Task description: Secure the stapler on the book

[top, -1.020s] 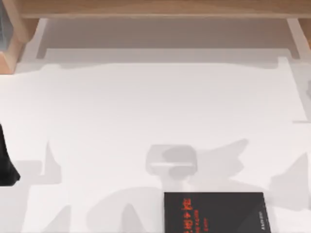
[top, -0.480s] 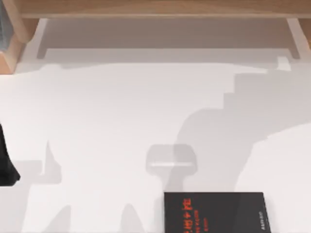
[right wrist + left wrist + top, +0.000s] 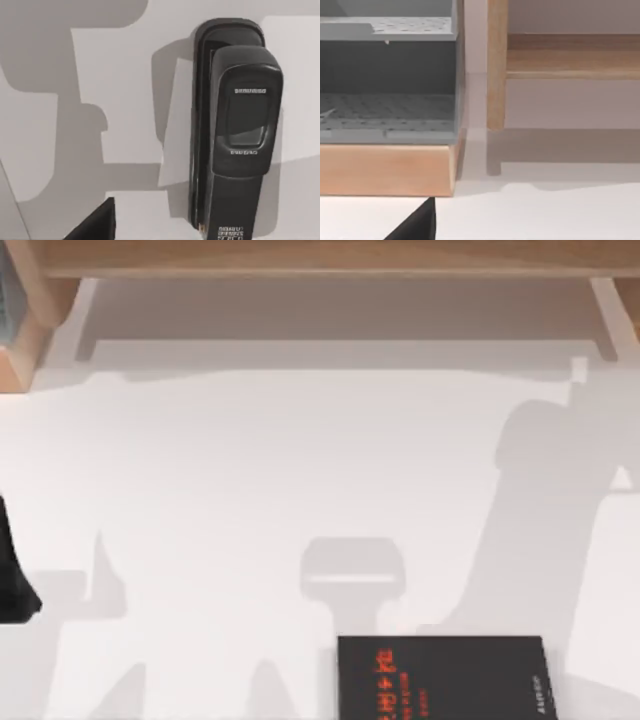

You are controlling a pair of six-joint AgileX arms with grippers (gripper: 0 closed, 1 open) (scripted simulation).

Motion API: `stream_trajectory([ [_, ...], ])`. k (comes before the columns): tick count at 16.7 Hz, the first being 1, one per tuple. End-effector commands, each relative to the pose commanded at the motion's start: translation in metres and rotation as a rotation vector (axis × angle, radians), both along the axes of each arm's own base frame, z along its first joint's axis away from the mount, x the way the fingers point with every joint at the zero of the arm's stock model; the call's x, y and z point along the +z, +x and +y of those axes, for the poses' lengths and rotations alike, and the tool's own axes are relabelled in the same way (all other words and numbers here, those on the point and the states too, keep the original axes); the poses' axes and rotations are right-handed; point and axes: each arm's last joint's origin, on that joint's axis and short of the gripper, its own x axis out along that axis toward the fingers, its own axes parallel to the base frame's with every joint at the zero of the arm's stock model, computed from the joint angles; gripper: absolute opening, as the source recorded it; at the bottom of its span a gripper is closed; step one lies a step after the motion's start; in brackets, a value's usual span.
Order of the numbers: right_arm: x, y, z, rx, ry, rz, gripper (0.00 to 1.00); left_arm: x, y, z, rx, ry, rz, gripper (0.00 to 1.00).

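Bright, even light across the white bench (image 3: 250, 470), no glare anywhere. Soft grey shadows with blocky edges: a broad one sweeping down the right side toward the book (image 3: 440, 678), a squarish patch at centre, narrow spikes at lower left. Sharper-edged shadows around the black stapler (image 3: 235, 130), falling beside its body. Slightly soft throughout from above; dim under the wooden shelf (image 3: 560, 55).

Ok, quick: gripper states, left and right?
Left gripper: cannot be told.
Right gripper: cannot be told; its wrist camera looks down on the stapler.
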Motion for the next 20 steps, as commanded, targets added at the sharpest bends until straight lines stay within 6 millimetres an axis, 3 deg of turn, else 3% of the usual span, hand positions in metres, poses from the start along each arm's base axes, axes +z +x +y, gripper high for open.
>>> stream_trajectory([
  [8, -0.005, 0.003, -0.001, 0.0, 0.002, 0.001, 1.0, 0.0, 0.0, 0.0, 0.0, 0.0, 0.0, 1.0],
  [20, 0.006, -0.01, -0.008, 0.009, 0.0, -0.004, 1.0, 0.0, 0.0, 0.0, 0.0, 0.0, 0.0, 1.0],
])
